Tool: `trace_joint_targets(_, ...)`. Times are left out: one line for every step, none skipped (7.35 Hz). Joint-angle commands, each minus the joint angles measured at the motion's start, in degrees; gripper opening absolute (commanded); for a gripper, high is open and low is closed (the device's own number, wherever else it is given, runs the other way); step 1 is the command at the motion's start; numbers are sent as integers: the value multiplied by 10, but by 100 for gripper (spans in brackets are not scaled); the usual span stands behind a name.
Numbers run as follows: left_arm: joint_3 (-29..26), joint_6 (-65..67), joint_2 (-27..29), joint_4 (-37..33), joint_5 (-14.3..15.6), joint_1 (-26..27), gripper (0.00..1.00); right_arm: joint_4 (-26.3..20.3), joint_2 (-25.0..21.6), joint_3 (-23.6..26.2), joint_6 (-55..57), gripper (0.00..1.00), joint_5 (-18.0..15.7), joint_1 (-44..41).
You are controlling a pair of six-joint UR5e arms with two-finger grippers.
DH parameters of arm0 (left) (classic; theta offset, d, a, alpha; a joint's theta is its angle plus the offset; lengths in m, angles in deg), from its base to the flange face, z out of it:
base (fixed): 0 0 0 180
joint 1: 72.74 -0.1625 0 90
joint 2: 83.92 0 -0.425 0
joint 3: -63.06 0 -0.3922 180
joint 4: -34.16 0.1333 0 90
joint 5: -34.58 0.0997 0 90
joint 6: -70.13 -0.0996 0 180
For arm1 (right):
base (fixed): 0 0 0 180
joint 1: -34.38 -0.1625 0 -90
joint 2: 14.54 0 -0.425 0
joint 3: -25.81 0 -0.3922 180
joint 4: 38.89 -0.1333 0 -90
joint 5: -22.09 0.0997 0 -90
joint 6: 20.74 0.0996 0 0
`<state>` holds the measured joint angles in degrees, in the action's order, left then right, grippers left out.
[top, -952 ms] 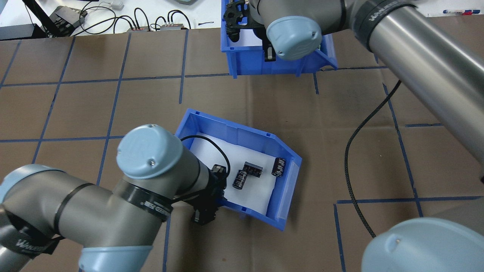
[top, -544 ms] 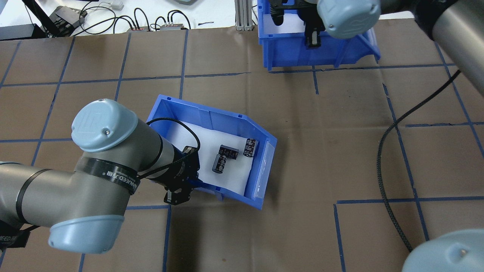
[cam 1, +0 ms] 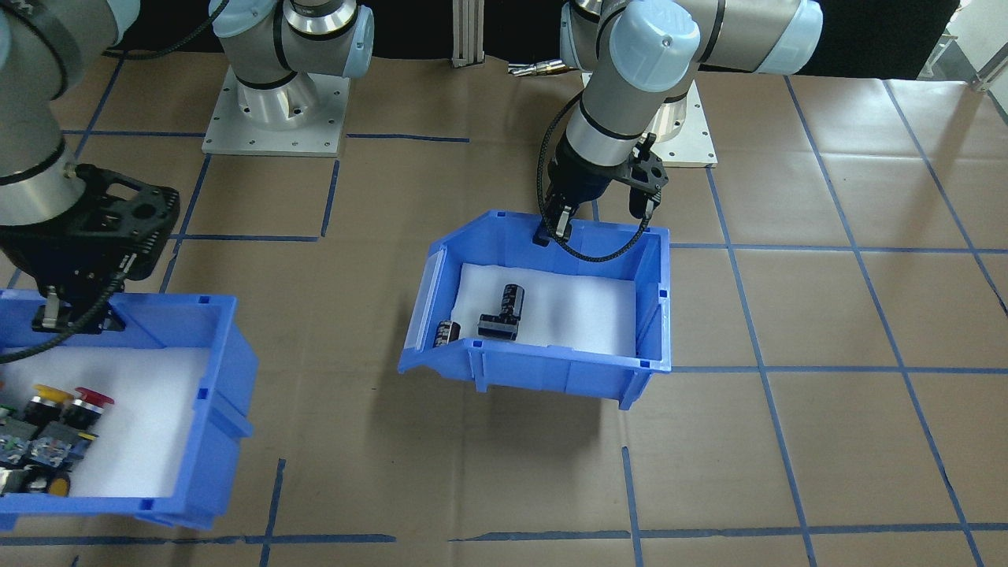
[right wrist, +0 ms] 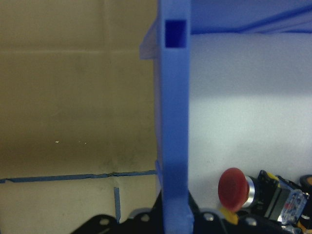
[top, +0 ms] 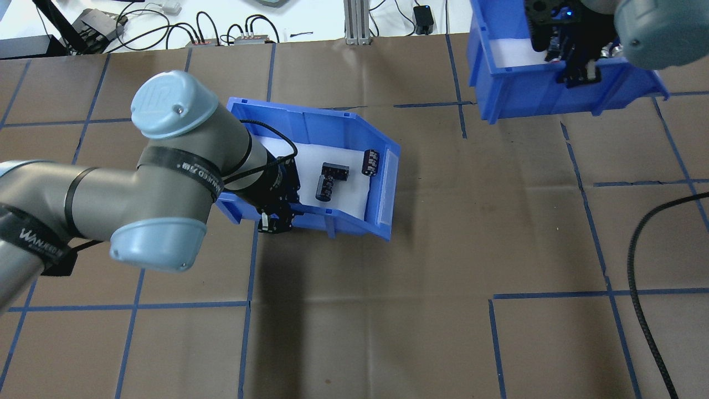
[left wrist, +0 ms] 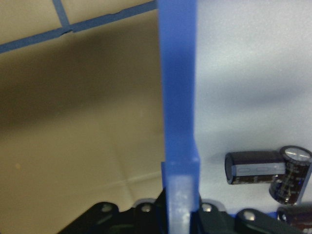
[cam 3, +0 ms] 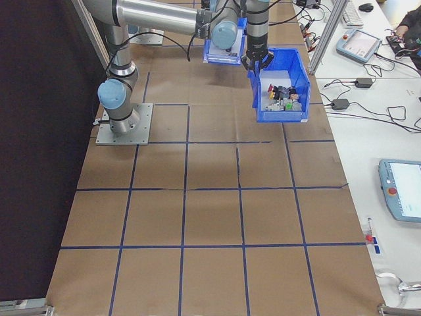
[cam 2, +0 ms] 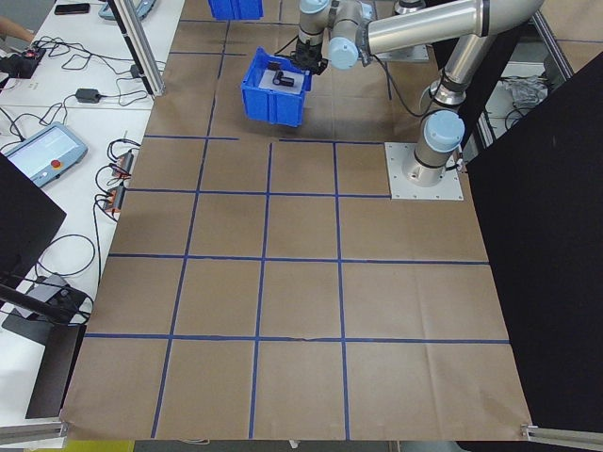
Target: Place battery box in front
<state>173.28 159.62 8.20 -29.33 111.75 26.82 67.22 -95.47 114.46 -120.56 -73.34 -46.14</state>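
Note:
The battery box (top: 354, 124) is a blue bin with a white liner and black cylinders (top: 325, 185) inside. It hangs tilted above the brown paper and casts a shadow below. My left gripper (top: 278, 218) is shut on its near side wall, which the left wrist view shows as a blue wall (left wrist: 178, 97) between the jaws. In the front-facing view the box (cam 1: 567, 370) sits mid-table with the left gripper (cam 1: 554, 227) on its rear rim. My right gripper (top: 579, 75) is shut on a second blue bin (top: 526, 94) holding push-button switches (cam 1: 79, 402).
A white bench with cables and small devices runs along the far table edge, beside an aluminium post (top: 353, 22). A black cable (top: 637, 249) loops over the paper at the right. Both arm bases (cam 1: 276, 110) stand on the robot's side.
My left arm has carried the battery box away from the robot and turned it. My right arm has moved the switch bin further right along the far edge.

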Motion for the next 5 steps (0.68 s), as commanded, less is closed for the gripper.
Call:
trace_joint_targets(-132,41,118,2,-18,6,0,3,-40,59,-76,0,30,86)
trace_joint_targets(-183,57,166,3,-19,12,0,9,-51,82,-93,0,40,110)
trace_joint_targets(-218,90,206,3,-18,34,0,34,-58,107,-119,0,43,117)
trace_joint_targets(-234,96,226,7,-16,61,0,60,-70,134,-127,0,40,118)
trace_joint_targets(-236,96,243,21,-17,76,0,73,-87,165,-128,0,39,118)
